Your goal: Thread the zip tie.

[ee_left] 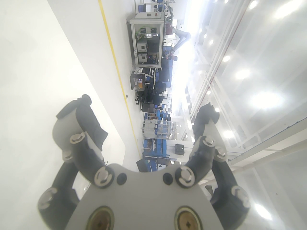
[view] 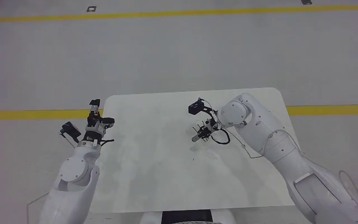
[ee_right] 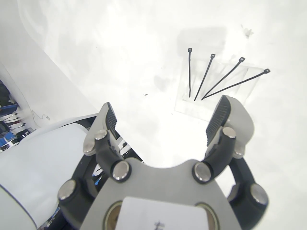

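Four zip ties (ee_right: pixel 189 72) sit in one holder (ee_right: pixel 239 92) on the counter (view: pixel 151 168), bases bunched together, heads spread apart. The right jaws hang above the counter's middle, the holder just ahead of them. The left jaws are well apart, at the counter's left edge.

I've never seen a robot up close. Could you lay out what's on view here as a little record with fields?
surface: white table
items: four black zip ties, none threaded, fanned apart, thin ends gathered in a clear holder
right tool: open, empty, above the table, facing the ties
left tool: open, empty, by the table's edge, pointing out into the room
progress: no tie picked up yet
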Robot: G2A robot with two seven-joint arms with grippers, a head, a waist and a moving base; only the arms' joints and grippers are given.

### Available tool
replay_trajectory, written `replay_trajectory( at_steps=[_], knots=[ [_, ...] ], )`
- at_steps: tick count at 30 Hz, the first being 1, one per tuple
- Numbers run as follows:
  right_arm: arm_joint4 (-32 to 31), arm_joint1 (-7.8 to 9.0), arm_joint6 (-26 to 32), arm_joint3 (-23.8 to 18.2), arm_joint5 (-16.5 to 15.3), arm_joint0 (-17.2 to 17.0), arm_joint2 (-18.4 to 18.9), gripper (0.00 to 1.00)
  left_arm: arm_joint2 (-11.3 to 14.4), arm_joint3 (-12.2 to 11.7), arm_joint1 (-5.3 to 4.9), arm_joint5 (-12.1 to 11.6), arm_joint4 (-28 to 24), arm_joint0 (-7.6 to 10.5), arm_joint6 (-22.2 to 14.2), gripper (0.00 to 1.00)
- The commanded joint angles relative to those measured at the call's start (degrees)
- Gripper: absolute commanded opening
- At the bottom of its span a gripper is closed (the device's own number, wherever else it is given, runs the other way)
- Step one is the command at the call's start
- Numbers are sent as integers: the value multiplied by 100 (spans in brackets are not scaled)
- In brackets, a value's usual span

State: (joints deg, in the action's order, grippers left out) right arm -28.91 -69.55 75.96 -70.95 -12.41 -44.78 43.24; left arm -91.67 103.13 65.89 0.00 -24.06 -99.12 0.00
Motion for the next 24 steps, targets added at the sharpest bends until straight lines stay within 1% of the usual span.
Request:
replay_trajectory(
  at_steps=[1, 4, 6, 7, 10, 15, 19, 24],
  knots=[
    [-1, 0, -1, 0, 0, 0, 0, 100, 0, 0, 0, 0, 0, 0, 0, 100],
    [-1, 0, -1, 0, 0, 0, 0, 100, 0, 0, 0, 0, 0, 0, 0, 100],
    [-104, 2, -175, 27, 40, -35, -5, 100, 0, 0, 0, 0, 0, 0, 0, 100],
    [-144, -1, -304, 24, 21, -69, -19, 100, 0, 0, 0, 0, 0, 0, 0, 100],
    [-99, -12, -441, 72, -110, -90, -38, 100, 0, 0, 0, 0, 0, 0, 0, 100],
    [-48, -114, -648, 321, -211, -3, -245, 100, 0, 0, 0, 0, 0, 0, 0, 100],
    [-119, -194, -752, 503, -190, 99, -404, 100, 0, 0, 0, 0, 0, 0, 0, 100],
    [-174, -207, -793, 528, -165, 122, -431, 100, 0, 0, 0, 0, 0, 0, 0, 100]
  ],
)
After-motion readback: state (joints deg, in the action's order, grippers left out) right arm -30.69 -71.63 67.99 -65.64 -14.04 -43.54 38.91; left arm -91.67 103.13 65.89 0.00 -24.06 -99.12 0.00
